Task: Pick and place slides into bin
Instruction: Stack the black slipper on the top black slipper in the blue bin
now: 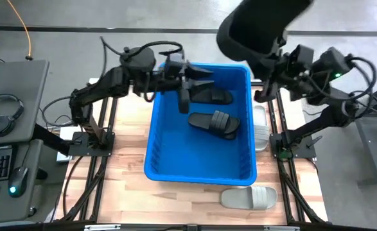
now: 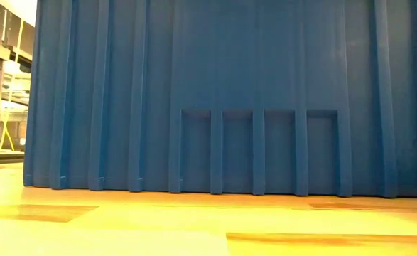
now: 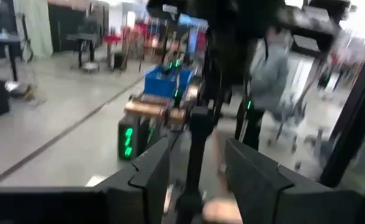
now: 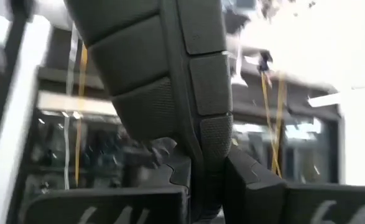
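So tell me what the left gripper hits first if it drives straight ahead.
Pointing level across the bin's far end, the left gripper would probably meet the right gripper first, raised with a black slide; height is hard to judge.

The black slide [image 1: 255,25] held up by the right gripper [image 4: 202,186] is running off the high view's top edge and is hiding that gripper from above, while in the right wrist view its sole is spilling past the upper edge. The bin [image 2: 229,92] is filling most of the low view, blocking everything behind it, its rim cut off. The left wrist view is smearing into blur, leaving a person [image 3: 270,68] beyond the table indistinct.
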Tool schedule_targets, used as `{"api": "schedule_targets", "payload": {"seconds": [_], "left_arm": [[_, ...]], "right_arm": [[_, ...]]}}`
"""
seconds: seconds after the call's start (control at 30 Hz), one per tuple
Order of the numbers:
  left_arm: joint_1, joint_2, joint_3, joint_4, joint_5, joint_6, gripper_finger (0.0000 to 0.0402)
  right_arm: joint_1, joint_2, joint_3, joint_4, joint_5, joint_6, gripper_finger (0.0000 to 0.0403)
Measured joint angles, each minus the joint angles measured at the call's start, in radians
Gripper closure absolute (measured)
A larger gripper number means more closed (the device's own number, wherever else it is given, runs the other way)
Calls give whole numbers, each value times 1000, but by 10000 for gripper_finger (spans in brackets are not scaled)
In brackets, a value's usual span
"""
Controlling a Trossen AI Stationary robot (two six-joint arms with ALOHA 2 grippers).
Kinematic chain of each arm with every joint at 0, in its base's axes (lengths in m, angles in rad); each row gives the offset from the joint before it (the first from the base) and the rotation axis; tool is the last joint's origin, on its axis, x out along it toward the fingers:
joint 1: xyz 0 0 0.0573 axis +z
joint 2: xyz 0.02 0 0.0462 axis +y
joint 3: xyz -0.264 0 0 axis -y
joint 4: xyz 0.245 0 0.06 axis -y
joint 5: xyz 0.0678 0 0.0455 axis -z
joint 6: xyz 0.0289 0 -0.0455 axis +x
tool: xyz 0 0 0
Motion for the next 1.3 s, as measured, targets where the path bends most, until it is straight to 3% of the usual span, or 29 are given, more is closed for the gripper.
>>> {"api": "schedule_targets", "payload": {"seconds": [0.37,0.67,0.8,0.97,1.3], "left_arm": [[-1,-200,1,-373,-135,-8,199],[-1,-238,1,-606,-107,-75,85],[-1,-219,1,-657,-70,-74,54],[-1,-207,0,-693,-31,-43,48],[-1,-207,1,-723,30,12,80]], "right_arm": [[0,0,126,-653,97,261,384],[0,39,124,-976,113,410,384],[0,84,122,-1053,99,437,385],[0,114,124,-1102,5,463,385],[0,142,122,-1158,-118,480,386]]}}
